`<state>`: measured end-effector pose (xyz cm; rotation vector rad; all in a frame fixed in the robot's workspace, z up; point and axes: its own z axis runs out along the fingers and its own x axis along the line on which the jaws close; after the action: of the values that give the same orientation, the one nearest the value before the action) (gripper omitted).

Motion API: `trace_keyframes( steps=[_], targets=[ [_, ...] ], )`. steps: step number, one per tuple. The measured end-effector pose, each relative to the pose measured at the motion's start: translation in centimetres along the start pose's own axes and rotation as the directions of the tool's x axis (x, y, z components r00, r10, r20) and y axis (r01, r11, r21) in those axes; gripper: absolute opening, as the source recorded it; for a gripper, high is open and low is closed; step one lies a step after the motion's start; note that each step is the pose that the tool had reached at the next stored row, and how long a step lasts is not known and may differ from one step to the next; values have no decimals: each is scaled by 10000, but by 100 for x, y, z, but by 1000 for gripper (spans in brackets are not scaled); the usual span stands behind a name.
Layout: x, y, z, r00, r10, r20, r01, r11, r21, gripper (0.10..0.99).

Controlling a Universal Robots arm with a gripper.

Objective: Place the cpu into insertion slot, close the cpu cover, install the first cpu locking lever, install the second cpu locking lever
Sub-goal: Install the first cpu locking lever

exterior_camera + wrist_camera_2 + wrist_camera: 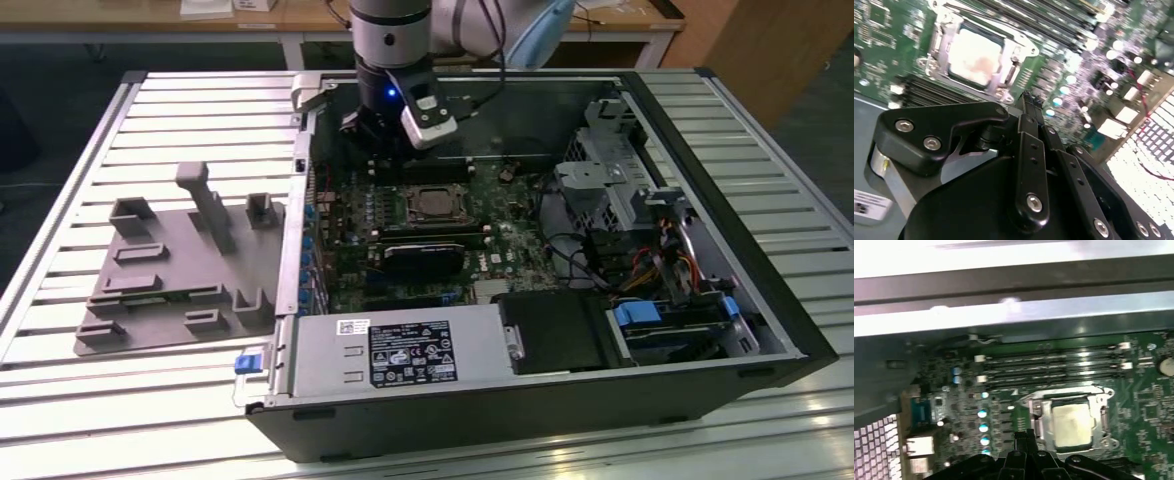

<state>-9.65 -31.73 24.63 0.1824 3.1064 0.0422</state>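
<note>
The cpu (pixel 430 204) lies flat in the insertion slot (pixel 406 190) on the green motherboard; its dull silver top shows in both wrist views (pixel 973 56) (pixel 1071 424). The silvery cpu cover (pixel 940 42) (pixel 1097 399) lies down around the chip, framing it through its window. My gripper (pixel 378 158) hangs just beyond the socket on its far side, a little above the board. Its black fingertips (pixel 1030 100) (pixel 1023 436) are pressed together with nothing between them. Whether the thin levers along the frame are latched I cannot tell.
The open computer case (pixel 747 300) lies on a slatted table. A black fan block (pixel 427 255) sits in front of the socket, memory slots (pixel 1054 367) behind it, a power supply (pixel 400 352) at the front. A grey fixture (pixel 174 270) stands at the exterior view's left.
</note>
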Motion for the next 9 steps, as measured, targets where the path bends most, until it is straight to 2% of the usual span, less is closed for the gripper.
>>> trace_keyframes(
  steps=[4, 7, 9],
  targets=[
    [119, -14, -4, 10000, -1, 40, 1, 10000, -3, 106],
    [162, -19, -5, 10000, -9, 63, 9, 10000, -11, 106],
    [185, -22, -6, 10000, -16, 70, 16, 10000, -70, 106]
  ],
)
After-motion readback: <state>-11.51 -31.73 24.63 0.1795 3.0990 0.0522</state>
